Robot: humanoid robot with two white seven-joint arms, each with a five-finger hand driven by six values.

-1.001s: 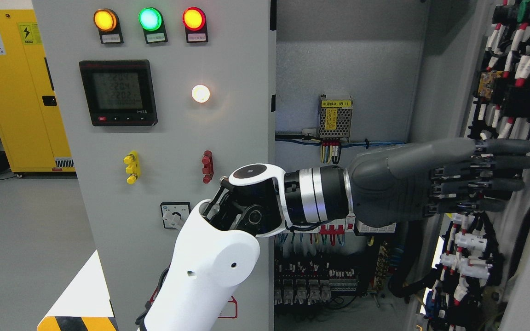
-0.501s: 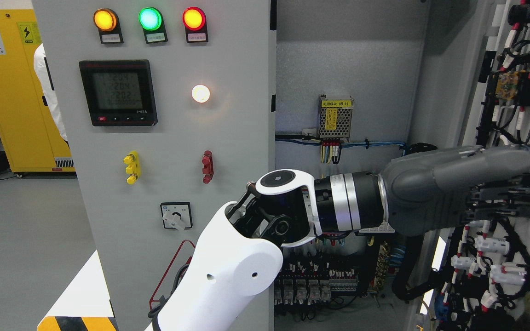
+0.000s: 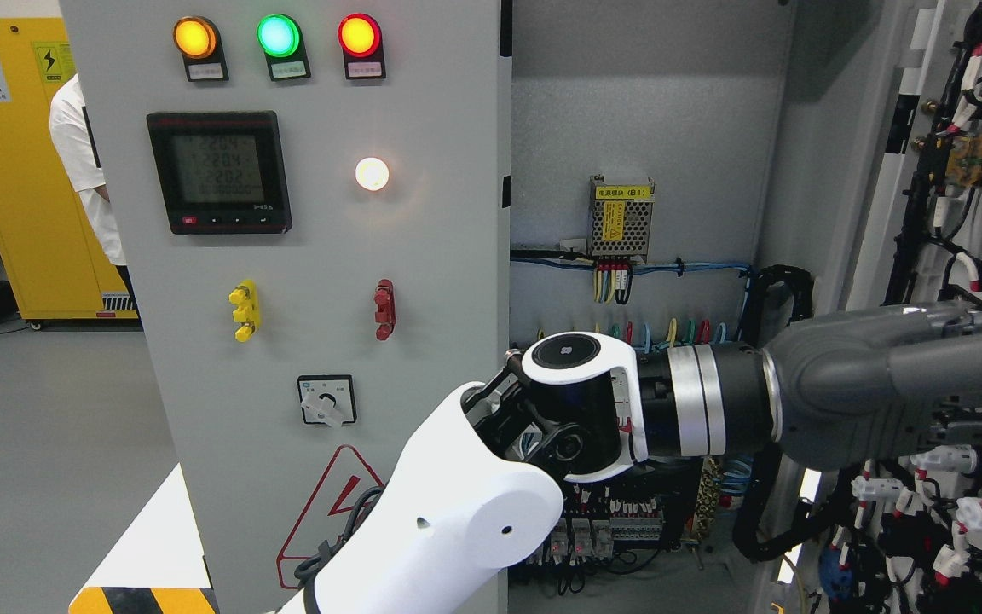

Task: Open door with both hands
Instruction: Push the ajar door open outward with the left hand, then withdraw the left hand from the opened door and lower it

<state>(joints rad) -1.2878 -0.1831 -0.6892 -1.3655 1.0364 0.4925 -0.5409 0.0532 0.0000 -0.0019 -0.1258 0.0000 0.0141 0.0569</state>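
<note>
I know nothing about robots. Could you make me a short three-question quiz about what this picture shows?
1. True or false: the right-hand cabinet door is swung open, showing wiring.
2. Which pilot lamp sits in the middle of the top row: A amber, B green, C red?
3. Fill in: the left robot hand reaches across to the door at the picture's ____.

Key: 1 true; 2 B; 3 right.

The grey cabinet door (image 3: 960, 213) stands swung wide open at the cabinet's right edge, its wired inner face showing.
</note>
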